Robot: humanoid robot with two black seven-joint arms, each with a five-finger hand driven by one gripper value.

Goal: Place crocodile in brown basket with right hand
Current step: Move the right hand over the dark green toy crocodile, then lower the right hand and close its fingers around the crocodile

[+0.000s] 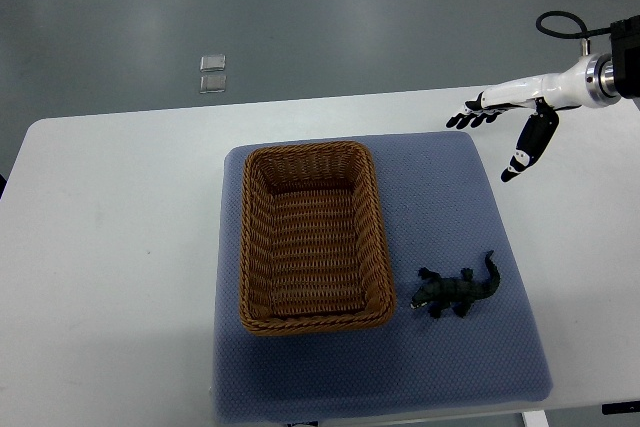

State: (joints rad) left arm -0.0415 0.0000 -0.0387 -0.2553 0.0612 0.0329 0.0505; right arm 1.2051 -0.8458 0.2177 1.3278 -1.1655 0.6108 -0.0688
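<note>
R hand [510, 122] comes in from the right edge, hovering over the far-right part of the white table [110, 227], fingers spread w/ thumb hanging down, holding and touching nothing. Crocodile [457, 290] lies on the blue mat [440, 197], just right of the brown basket [312, 237] near its front-right corner, not touching it, well apart from the hand.

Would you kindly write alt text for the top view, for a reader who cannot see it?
A dark toy crocodile lies on a blue mat just right of an empty brown basket, on a white table. The robot's right hand hovers open near the table's far right edge, well apart from the crocodile, holding nothing.
</note>
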